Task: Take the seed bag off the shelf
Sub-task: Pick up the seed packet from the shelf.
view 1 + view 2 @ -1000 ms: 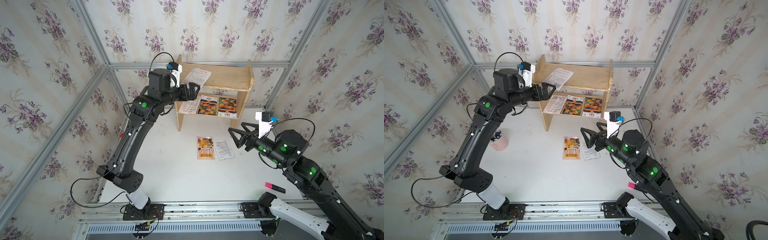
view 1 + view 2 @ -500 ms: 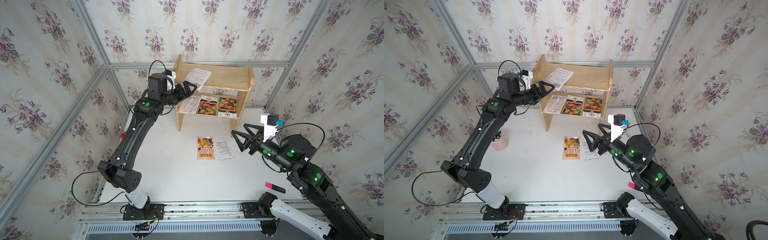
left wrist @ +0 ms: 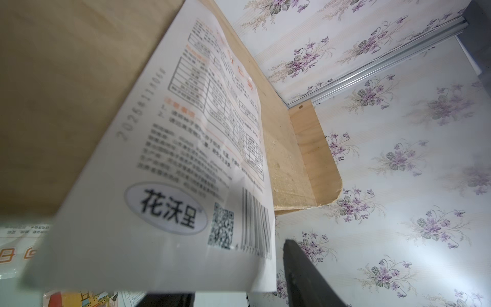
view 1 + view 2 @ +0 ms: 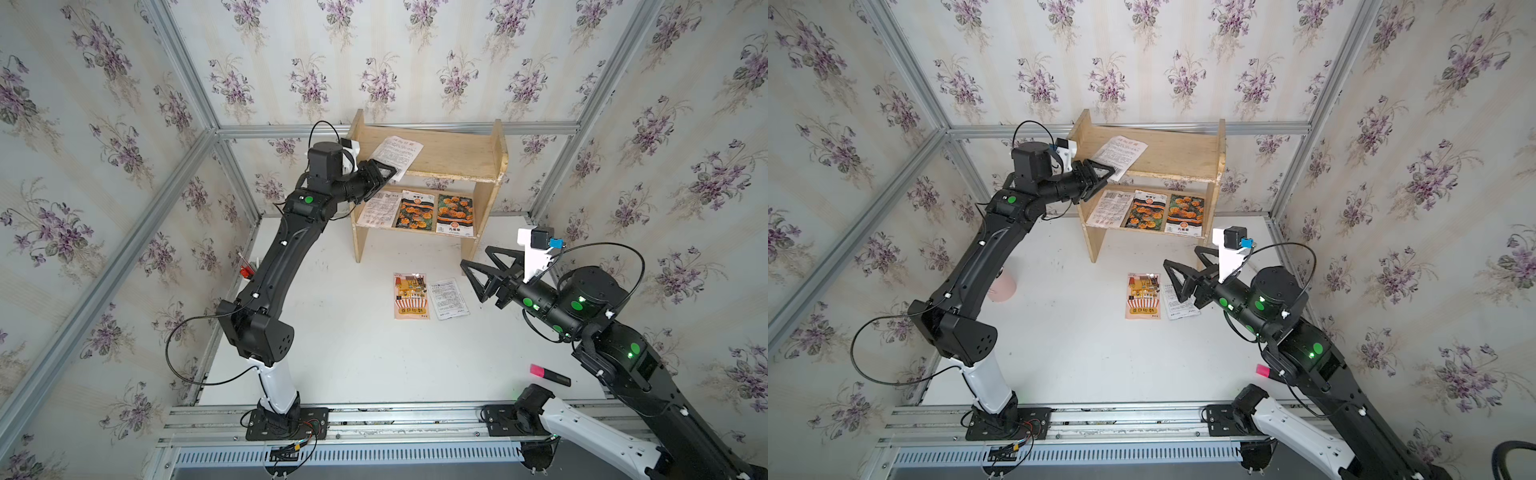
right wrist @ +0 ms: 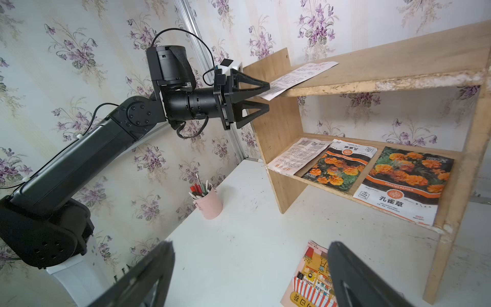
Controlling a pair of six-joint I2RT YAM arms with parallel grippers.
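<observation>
Straddling seed bag (image 5: 297, 77) corner, left gripper (image 5: 268, 95) parted, right gripper (image 5: 249, 248) spread wide, contact unclear.

My left arm (image 4: 277, 266) stands up from its base at the front, folds at a low elbow and runs its long black link up and away. At the top the wrist turns, so my left gripper (image 4: 388, 172) reaches out level toward my right side, held high. Its jaws stand one above the other, partway apart, with a clear gap between the tips in the right wrist view. My right arm (image 4: 623, 365) comes in from the far right, folded back on itself, forearm aimed at the middle. My right gripper (image 4: 473, 255) sits about as high, pointing toward my left, jaws spread wide.
</observation>
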